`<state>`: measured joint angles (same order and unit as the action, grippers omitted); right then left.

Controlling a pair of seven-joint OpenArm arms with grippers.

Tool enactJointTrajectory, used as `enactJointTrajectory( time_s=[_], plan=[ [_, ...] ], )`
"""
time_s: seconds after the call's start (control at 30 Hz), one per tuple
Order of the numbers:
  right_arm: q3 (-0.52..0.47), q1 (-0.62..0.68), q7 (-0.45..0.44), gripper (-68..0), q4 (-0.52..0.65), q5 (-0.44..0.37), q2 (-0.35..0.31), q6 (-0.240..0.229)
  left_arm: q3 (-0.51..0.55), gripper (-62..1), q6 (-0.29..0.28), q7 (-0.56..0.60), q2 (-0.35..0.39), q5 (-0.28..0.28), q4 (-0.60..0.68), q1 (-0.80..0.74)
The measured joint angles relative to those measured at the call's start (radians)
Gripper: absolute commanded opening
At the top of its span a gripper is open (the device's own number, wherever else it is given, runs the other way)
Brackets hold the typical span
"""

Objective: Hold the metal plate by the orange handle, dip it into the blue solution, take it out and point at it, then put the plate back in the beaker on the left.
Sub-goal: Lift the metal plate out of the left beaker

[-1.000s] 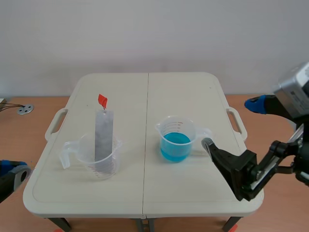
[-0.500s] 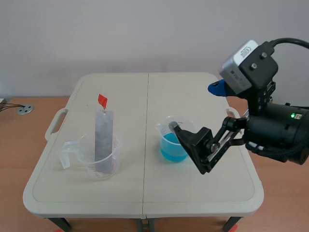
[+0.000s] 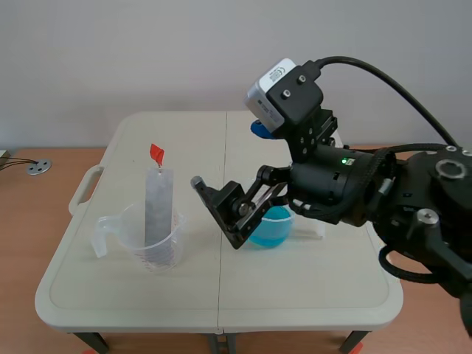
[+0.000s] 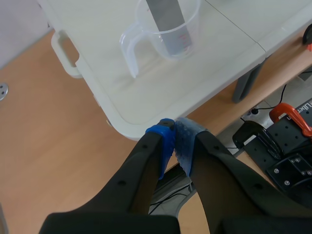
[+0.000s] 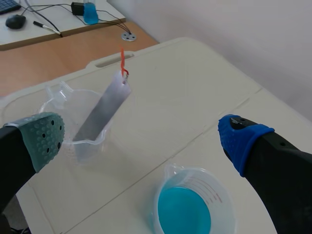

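here right gripper (image 5: 141,139) gapes wide, left gripper (image 4: 174,139) pinched closed (metal plate (image 3: 158,203) leans in its beaker (image 3: 153,249)).

Right arm (image 3: 354,195) is black, with bulky rounded housings, round bolts and a small green light (image 3: 344,158). Silver-white camera box (image 3: 284,92) with an oval label, thick black cable (image 3: 383,77) coming off it. Thick black right fingers (image 5: 285,170) with dotted pads (image 5: 43,139), one grey-green, one blue. Left fingers (image 4: 146,180) are black with blue pads and small screw holes.
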<state>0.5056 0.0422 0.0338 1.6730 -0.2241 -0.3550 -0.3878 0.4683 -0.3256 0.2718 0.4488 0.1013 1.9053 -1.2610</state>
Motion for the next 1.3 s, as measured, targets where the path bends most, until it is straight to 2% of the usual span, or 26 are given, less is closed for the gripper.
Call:
enactJointTrajectory(
  time_s=[0.17, 0.6, 0.93, 1.3],
  plan=[
    [0.027, -0.04, 0.011, -1.2, -0.055, 0.02, 0.048, -0.001, 0.002, -59.0, 0.0, 0.019, 0.0, 0.0, 0.0, -0.05],
    [0.063, -0.218, 0.017, -1.2, -0.333, 0.023, 0.174, -0.002, 0.002, -59.0, 0.0, 0.029, 0.0, 0.0, -0.001, -0.05],
    [0.125, -0.303, 0.016, -1.2, -0.438, 0.036, 0.245, -0.008, 0.002, -59.0, 0.0, 0.029, 0.0, 0.0, -0.001, -0.05],
    [0.125, -0.385, -0.002, -1.2, -0.605, 0.088, 0.347, -0.009, 0.002, -59.0, 0.0, 0.029, 0.0, 0.0, -0.001, -0.049]
  ],
)
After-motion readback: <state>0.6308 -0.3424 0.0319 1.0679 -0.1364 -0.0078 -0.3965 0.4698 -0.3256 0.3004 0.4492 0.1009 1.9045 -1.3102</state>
